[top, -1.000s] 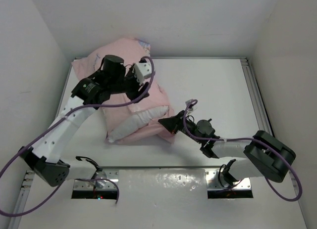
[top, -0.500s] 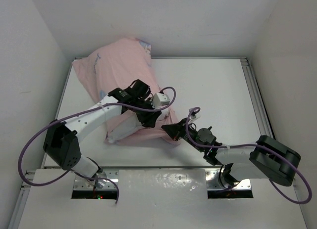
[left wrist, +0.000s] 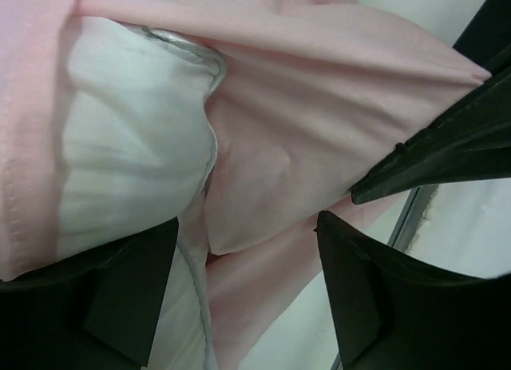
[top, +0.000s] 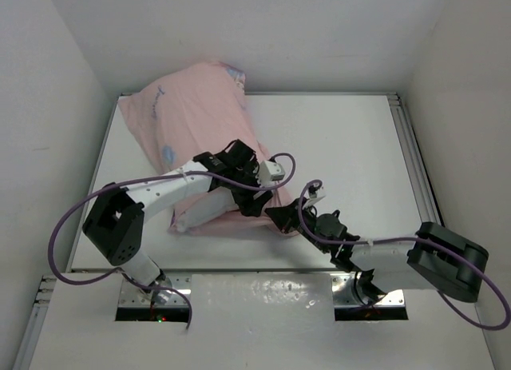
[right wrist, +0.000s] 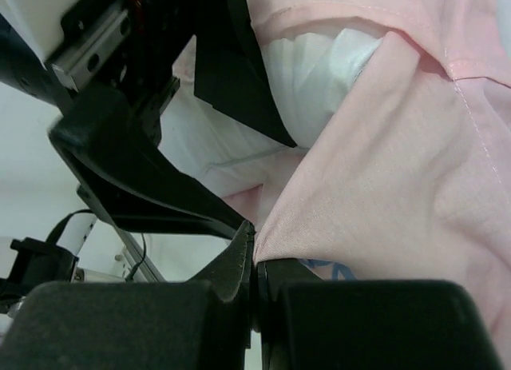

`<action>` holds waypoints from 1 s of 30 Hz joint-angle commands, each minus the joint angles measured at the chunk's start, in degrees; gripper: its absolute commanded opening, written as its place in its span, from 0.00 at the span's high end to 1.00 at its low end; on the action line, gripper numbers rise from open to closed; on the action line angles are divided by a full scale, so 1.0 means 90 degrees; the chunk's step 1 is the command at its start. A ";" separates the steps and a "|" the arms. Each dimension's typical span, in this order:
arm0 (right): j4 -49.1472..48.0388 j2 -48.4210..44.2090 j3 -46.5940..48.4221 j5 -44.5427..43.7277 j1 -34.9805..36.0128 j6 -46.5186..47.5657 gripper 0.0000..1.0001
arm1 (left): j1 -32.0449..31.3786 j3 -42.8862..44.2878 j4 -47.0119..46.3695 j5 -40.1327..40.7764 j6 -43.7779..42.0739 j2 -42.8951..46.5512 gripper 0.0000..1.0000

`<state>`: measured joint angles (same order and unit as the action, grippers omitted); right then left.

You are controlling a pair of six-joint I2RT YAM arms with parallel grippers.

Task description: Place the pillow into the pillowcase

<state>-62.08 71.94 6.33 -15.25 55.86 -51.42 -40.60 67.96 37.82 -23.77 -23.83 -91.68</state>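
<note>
The pillowcase [top: 192, 118] lies pale-pink side out at the back left of the table, its open end toward me. The white pillow [top: 209, 212] shows at that opening, mostly inside. My left gripper [top: 254, 202] is open at the opening. In the left wrist view [left wrist: 247, 294] its jaws straddle the pillow's seamed corner [left wrist: 128, 146] and a fold of the pillowcase [left wrist: 319, 98]. My right gripper [top: 281, 218] is shut on the pillowcase's hem, seen in the right wrist view [right wrist: 257, 254] pinching pink cloth [right wrist: 399, 162]. The pillow [right wrist: 319, 74] lies just beyond it.
The white table [top: 343, 146] is walled on three sides, with a metal rail [top: 411, 154] along its right edge. My left arm's purple cable [top: 281, 166] loops above the two grippers, which are very close together.
My left arm has swung from on top of the pillowcase at the back down to its open end, beside the right gripper. The right gripper has held the hem and shifted slightly.
</note>
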 commanded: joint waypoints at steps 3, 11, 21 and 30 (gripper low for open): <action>0.0257 -0.0473 0.0078 -0.0200 0.0190 0.0098 1.00 | -0.0283 -0.0384 -0.0970 0.0200 -0.0164 -0.0046 0.30; 0.1135 -0.1284 -0.0156 -0.0717 0.0190 0.0186 1.00 | -0.0167 0.0280 -0.0355 -0.0796 -0.0155 -0.0419 1.00; 0.8196 -0.3666 0.1521 -0.1967 0.0190 0.0137 0.05 | -0.0479 0.0730 0.0641 0.0198 -0.0310 0.0625 1.00; 1.0472 -0.4557 0.3026 -0.2759 0.0171 0.1129 0.01 | -0.0742 0.0807 0.0914 0.0639 -0.0428 0.0968 1.00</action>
<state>22.26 28.88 29.26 -36.01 57.19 -48.31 -45.89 72.75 46.54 -17.96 -26.98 -85.91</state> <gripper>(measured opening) 0.985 0.007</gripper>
